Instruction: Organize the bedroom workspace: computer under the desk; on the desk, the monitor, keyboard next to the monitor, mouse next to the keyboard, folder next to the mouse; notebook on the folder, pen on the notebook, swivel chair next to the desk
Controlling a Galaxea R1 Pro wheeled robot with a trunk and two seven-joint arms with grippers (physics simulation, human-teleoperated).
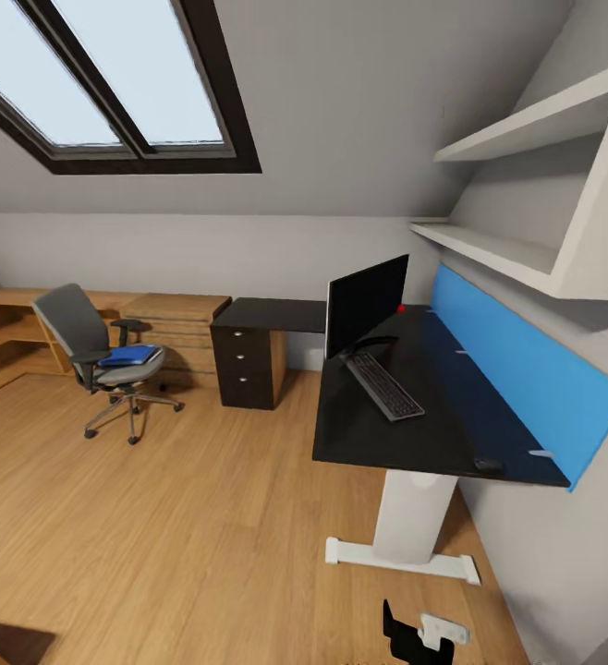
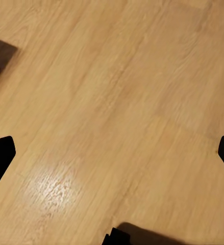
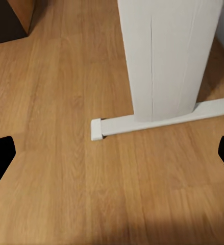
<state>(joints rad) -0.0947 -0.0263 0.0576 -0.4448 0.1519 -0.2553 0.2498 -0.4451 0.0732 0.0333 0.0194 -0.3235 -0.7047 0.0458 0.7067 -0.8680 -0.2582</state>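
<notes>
Attic bedroom under sloping grey ceiling, dark-framed skylight [image 1: 110,83] admitting pale daylight, warm wood plank floor [image 1: 156,517], low light-wood cabinets [image 1: 170,323] along far wall, white wall shelves [image 1: 526,185], blue wall panel [image 1: 526,360]

A wide black-fronted monitor [image 1: 367,303] stands upright on the long black-topped desk with white legs [image 1: 392,434], a slim silver-grey keyboard with black keys [image 1: 383,384] lying just in front of it, while well apart a grey swivel chair [image 1: 99,353] carries a flat bright blue folder [image 1: 129,355] on its seat.
</notes>
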